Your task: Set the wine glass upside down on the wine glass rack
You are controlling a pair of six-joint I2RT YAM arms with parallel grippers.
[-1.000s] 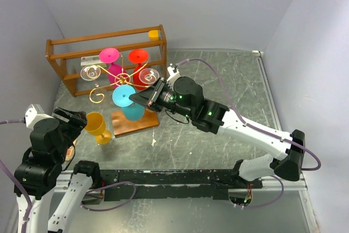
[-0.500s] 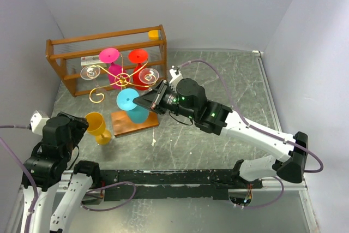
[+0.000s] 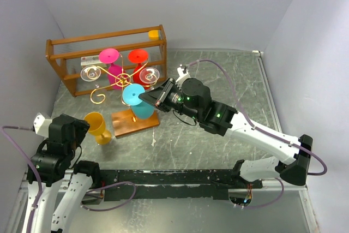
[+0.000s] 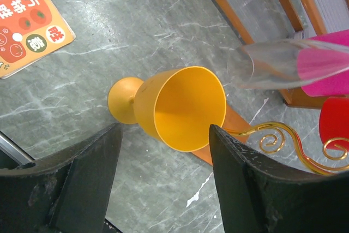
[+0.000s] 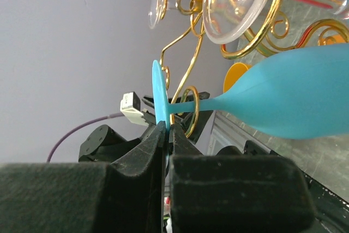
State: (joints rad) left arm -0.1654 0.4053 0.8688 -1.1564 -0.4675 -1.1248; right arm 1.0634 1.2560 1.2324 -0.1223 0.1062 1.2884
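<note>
At the back left of the grey marbled surface point(image 3: 185, 148): orange-brown open crate point(image 3: 103, 35), and just in front of it the wine glass rack point(image 3: 122, 77), gold scrolls on a wooden base. Hung there foot-up: pink glass point(image 3: 109, 55), red glass point(image 3: 138, 55) and two clear glasses point(image 3: 148, 75).

Reaching in from the right, right arm point(image 3: 218, 115), right jaws shut flat on the rim of the foot of the teal wine glass point(image 3: 140, 110). Held aloft over the rack's base, foot uppermost and tilted, stem right beside a free scroll; threaded or not, cannot tell.

Looks like light, stiff, smooth plastic: unlikely to shatter, likely to swing or slip in so thin a pinch. Best taken at the foot edge, leaving the stem bare for the slot.

Down at the near left, left jaws wide apart, yellow goblet point(image 4: 180, 107) just ahead of them, not touching.
</note>
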